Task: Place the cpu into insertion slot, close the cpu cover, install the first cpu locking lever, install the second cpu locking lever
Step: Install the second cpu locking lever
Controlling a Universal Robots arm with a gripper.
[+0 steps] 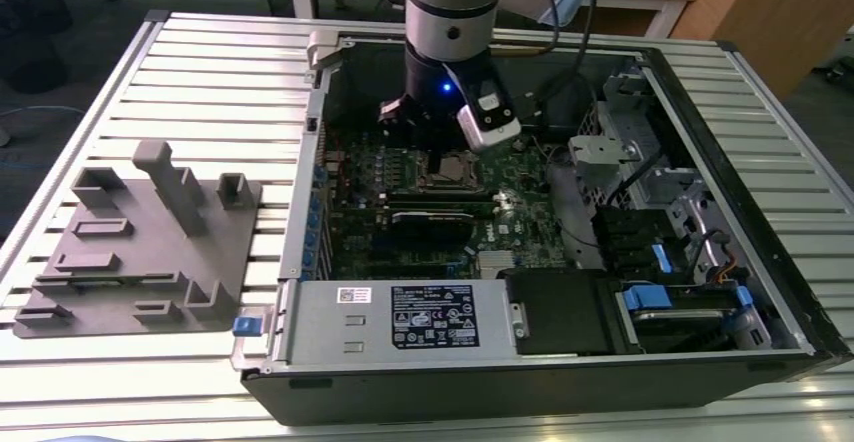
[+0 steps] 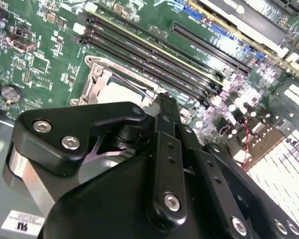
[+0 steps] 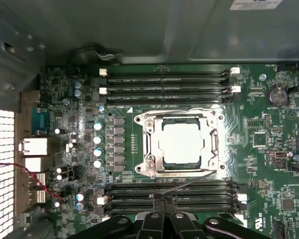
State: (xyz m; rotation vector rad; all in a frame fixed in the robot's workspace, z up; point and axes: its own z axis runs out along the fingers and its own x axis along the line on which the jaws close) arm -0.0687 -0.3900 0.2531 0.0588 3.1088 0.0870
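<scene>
Silvery cpu [image 3: 181,143] under closed cpu cover [image 3: 150,144], tool [image 3: 162,199] tips in view

The cpu [image 3: 182,143] shows a pale silvery-grey top, framed by the shiny silver cpu cover [image 3: 150,133]. Around it spreads the green circuit board [image 3: 269,164] speckled with small silver and blue-topped capacitors, with long black slots [image 3: 167,84] lying at twelve and six o'clock of the chip in the first wrist view. The gripper [image 3: 162,201] is matte black with silver screws. In the exterior view, the arm [image 1: 451,12] is silver-grey, the computer case [image 1: 747,202] black, the fixture block [image 1: 140,242] plain grey, the table [image 1: 200,72] ribbed pale metal.
</scene>
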